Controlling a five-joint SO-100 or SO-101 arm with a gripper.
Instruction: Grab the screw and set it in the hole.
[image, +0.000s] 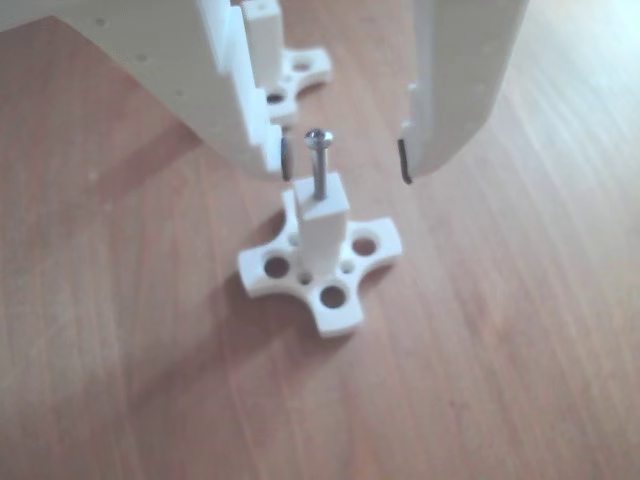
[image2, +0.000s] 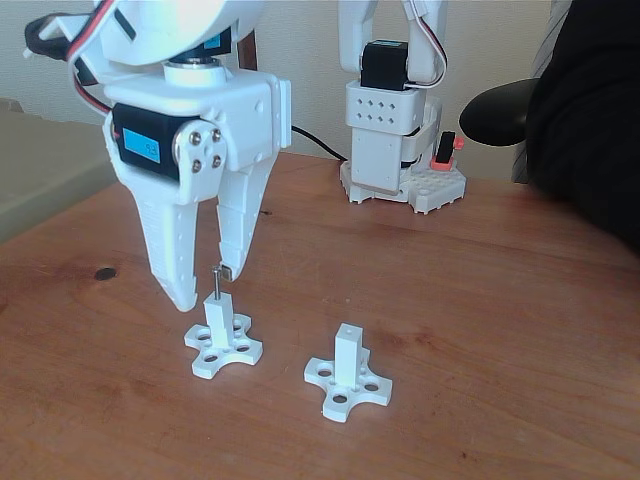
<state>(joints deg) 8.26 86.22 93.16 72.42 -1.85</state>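
The thin silver-grey metal screw stands upright in the hole of the white square plastic post. The white two-finger gripper straddles it, partly open; a sideways brush could topple the screw.

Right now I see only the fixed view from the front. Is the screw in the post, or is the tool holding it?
Observer: In the other view the screw stands upright in the top of the post, with its round head raised above it.
Operator: Does the tool touch it?
Observer: No. The tool is open, and bare table shows between the screw and each finger.
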